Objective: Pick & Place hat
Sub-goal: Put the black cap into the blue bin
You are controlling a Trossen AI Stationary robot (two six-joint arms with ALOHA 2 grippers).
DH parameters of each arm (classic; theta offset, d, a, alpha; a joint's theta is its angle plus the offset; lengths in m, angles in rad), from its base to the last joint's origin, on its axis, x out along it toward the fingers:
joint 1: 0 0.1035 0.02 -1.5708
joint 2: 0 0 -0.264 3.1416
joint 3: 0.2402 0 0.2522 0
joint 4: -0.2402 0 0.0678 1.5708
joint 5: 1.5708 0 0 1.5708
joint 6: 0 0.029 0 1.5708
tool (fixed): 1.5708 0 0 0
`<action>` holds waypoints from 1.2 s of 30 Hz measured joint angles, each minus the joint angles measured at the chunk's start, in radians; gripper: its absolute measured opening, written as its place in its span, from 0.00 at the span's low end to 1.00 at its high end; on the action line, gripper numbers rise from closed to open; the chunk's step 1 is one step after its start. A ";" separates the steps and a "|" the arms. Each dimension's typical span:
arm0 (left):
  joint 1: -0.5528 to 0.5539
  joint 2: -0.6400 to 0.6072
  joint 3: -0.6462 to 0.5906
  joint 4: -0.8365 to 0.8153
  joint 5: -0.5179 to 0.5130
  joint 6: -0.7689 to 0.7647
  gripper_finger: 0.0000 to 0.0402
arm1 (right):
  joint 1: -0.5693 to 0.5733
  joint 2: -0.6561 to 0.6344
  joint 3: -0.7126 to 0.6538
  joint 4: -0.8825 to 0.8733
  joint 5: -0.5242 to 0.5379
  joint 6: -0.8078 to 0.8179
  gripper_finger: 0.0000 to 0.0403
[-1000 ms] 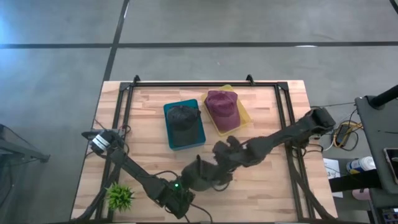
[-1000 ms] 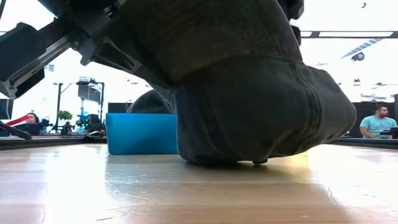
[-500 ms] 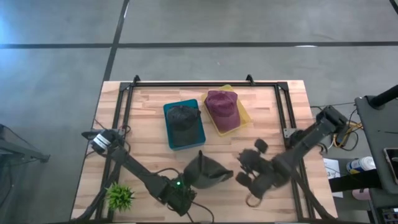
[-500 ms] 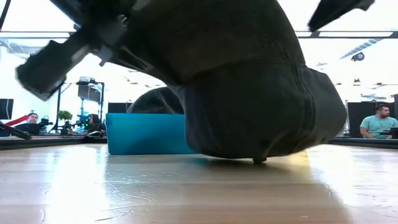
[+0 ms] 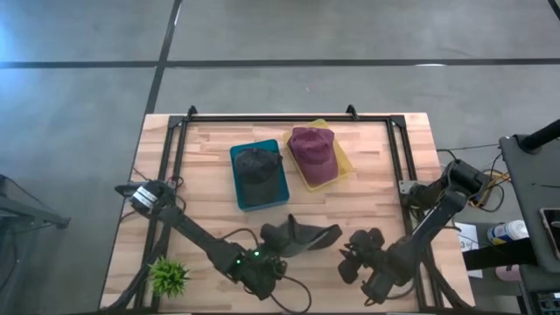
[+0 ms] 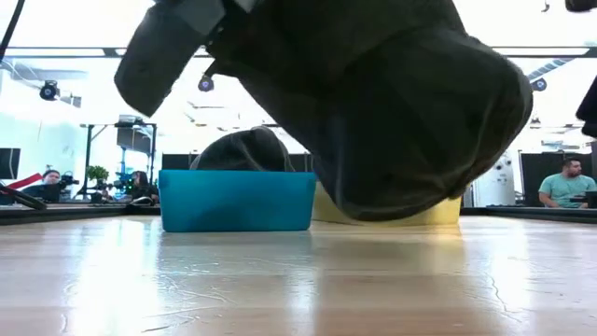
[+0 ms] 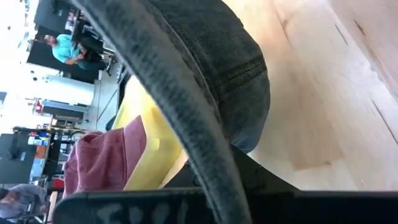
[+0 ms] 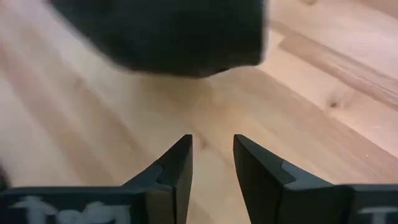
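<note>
The left end effector (image 5: 273, 254) is near the front edge of the worktop (image 5: 210, 210), and it is closed on the edge of a dark cap (image 5: 302, 238). In the low view the cap (image 6: 373, 103) hangs in the air, clear of the wood, with its brim pointing to one side. In the left wrist view the brim (image 7: 180, 112) runs across the picture, very close to the camera.

The right end effector (image 5: 354, 267) is just beside the cap, on the right, low over the worktop. Its fingers (image 8: 177, 168) stand a little apart and hold nothing; bare wood shows between them.

Behind, a blue bin (image 5: 259, 178) contains a second dark cap (image 5: 256, 164). Touching it on the right, a yellow tray (image 5: 344, 166) carries a maroon cap (image 5: 312, 153). A small green plant (image 5: 169, 276) is at the front left corner.
</note>
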 joint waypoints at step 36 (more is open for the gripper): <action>0.164 -0.372 0.179 0.754 0.304 0.059 0.02 | 0.030 -0.420 -0.056 0.073 0.789 -0.311 0.21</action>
